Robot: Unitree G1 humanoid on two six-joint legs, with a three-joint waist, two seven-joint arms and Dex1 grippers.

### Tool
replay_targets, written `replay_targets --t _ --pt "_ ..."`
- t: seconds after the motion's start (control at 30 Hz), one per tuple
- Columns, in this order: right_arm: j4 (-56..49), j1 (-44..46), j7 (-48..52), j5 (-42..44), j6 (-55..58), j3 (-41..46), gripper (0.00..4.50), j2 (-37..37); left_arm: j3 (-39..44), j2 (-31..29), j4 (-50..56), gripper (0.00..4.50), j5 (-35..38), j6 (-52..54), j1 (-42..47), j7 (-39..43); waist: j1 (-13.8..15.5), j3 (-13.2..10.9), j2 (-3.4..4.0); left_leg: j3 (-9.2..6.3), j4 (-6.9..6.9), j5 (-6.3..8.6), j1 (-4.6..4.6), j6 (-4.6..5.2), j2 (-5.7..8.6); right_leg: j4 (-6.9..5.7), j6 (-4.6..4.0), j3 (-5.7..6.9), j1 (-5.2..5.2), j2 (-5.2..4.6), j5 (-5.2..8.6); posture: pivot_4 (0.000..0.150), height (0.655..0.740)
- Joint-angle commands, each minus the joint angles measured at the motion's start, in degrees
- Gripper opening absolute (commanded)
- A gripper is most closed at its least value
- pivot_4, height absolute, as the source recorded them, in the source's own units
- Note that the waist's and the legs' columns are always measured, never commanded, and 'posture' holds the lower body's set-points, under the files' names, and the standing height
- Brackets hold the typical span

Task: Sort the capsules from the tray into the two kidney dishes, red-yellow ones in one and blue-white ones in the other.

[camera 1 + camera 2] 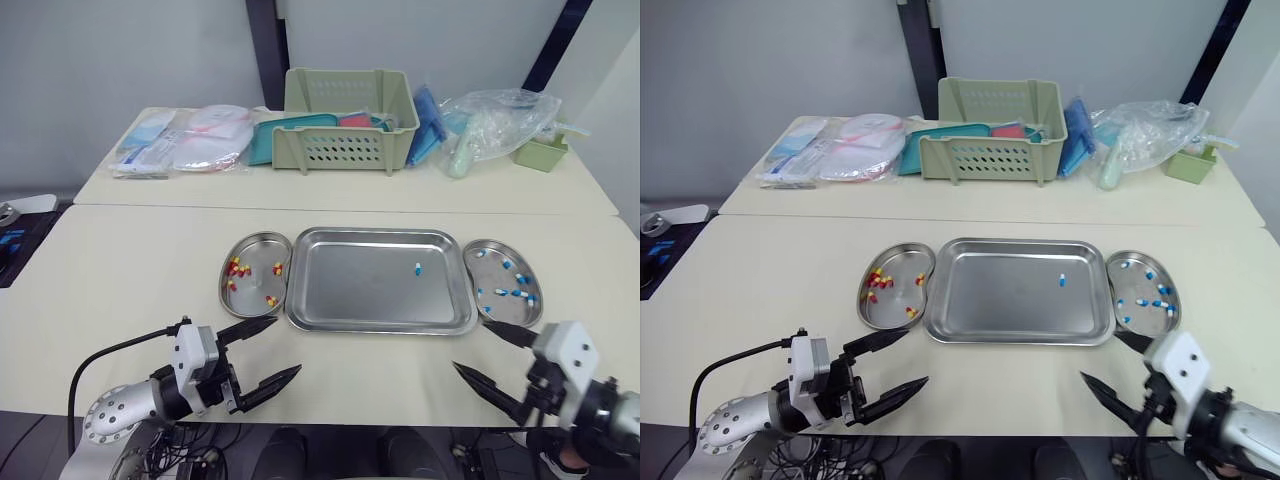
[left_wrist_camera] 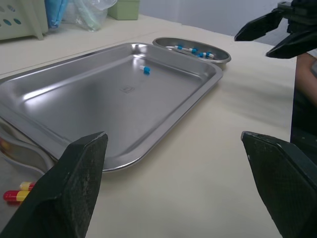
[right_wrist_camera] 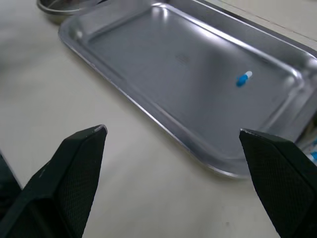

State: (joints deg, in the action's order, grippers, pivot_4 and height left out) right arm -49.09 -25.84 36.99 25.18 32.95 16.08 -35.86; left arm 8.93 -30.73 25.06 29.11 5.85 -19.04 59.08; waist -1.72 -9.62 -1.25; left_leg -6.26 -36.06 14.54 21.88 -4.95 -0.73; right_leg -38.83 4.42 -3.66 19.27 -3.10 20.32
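The steel tray [image 1: 350, 290] lies in the middle of the near worktop [image 1: 120, 270], long sides parallel to the front edge. A kidney dish sits just beside each short end. The left kidney dish [image 1: 252, 250] holds several red-yellow capsules [image 1: 238, 267], and the right kidney dish [image 1: 492, 275] holds several blue-white capsules [image 1: 512, 293]. One blue-white capsule [image 1: 417, 268] lies alone in the tray, toward its far right corner and apart from the rim, with bare metal all round it.

A bare strip of worktop runs between the tray's near rim and the front edge, and wide bare areas stretch to the left and right edges. Along the back, on a second worktop, stand a green slotted basket [image 1: 348, 120], flat packets [image 1: 190, 140], a clear bag [image 1: 495, 125] and a small green tub [image 1: 540, 152], all well apart from the tray.

Both arms reach in low over the front edge. The left hand [image 1: 287, 345] hovers near the tray's near left corner, fingers spread wide and holding nothing, tips aimed toward the tray. The right hand [image 1: 469, 344] hovers near the near right corner, just short of the right dish, also spread wide and empty
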Motion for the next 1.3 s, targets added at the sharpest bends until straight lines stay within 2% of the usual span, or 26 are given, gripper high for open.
replay_targets --t 0.03,0.07,0.2,0.33,0.63,0.87,1.17,1.2,1.3 --pt "0.31 5.97 -7.25 -4.98 3.27 -8.85 4.09 1.71 -0.54 -0.65 2.45 4.5 0.77 0.45 0.9 -1.25 0.0 0.0 0.01 0.01 0.01 0.0 -0.01 0.0 0.01 0.0 0.0 -0.02 0.01 -0.01 0.0 0.15 0.74" --pt "1.04 7.62 -8.82 -5.38 4.34 -10.79 3.89 2.91 -0.85 -0.76 2.6 4.5 0.72 0.36 0.99 -1.17 -0.01 0.01 0.0 0.0 0.01 0.0 0.0 0.0 0.01 0.0 0.0 0.0 0.02 -0.01 0.0 0.15 0.74" --pt "4.86 14.92 -16.18 -10.04 6.84 -16.21 2.45 7.55 -1.53 -0.86 2.91 4.5 0.51 0.5 1.19 -2.05 -0.02 -0.01 0.02 -0.01 0.03 0.0 0.0 0.0 0.0 -0.01 0.0 0.0 0.05 0.0 0.0 0.15 0.74" --pt "10.28 21.93 -22.19 -14.56 8.61 -19.46 2.45 11.92 -2.34 -0.83 3.3 4.5 0.2 0.5 1.47 -3.07 -0.11 -0.01 0.03 -0.03 0.02 0.0 -0.02 0.0 0.0 -0.07 -0.01 0.0 0.05 0.0 0.0 0.15 0.74" --pt "22.0 36.38 -30.26 -19.11 14.23 -21.42 2.45 21.17 -4.16 -0.83 3.65 4.5 -0.46 0.54 1.98 -4.35 -0.29 -0.07 0.12 0.0 0.04 0.0 0.0 0.0 -0.01 -0.13 -0.02 -0.04 0.17 0.01 0.0 0.15 0.74" --pt "27.85 41.07 -33.46 -20.89 17.23 -20.78 2.45 25.29 -4.69 -0.98 2.93 4.5 -0.98 -0.17 2.01 -4.6 -0.29 -0.08 0.14 0.02 0.04 -0.01 0.12 0.0 -0.01 -0.14 -0.02 -0.06 0.33 0.01 -0.01 0.15 0.74" --pt "30.87 40.49 -35.44 -21.74 18.1 -20.18 2.45 27.76 -5.08 -0.75 3.07 4.5 -1.59 -0.55 1.44 -4.81 -0.35 -0.08 0.15 0.02 0.05 -0.01 0.12 0.0 -0.01 -0.16 -0.02 -0.07 0.35 0.01 -0.01 0.15 0.74" --pt "31.1 40.29 -35.45 -21.97 18.06 -20.32 2.0 27.72 -5.22 -0.73 3.14 4.5 -1.67 -0.53 1.45 -4.92 -0.36 -0.08 0.15 0.02 0.05 -0.01 0.12 0.0 -0.01 -0.15 -0.02 -0.07 0.35 0.01 -0.01 0.15 0.74" --pt "31.57 40.05 -35.36 -22.76 17.96 -20.81 1.33 27.41 -5.5 -0.62 3.36 4.5 -1.73 0.02 1.63 -5.63 -0.4 -0.08 0.16 0.02 0.05 -0.01 0.12 0.0 -0.01 -0.15 -0.02 -0.07 0.35 0.01 -0.01 0.15 0.74"
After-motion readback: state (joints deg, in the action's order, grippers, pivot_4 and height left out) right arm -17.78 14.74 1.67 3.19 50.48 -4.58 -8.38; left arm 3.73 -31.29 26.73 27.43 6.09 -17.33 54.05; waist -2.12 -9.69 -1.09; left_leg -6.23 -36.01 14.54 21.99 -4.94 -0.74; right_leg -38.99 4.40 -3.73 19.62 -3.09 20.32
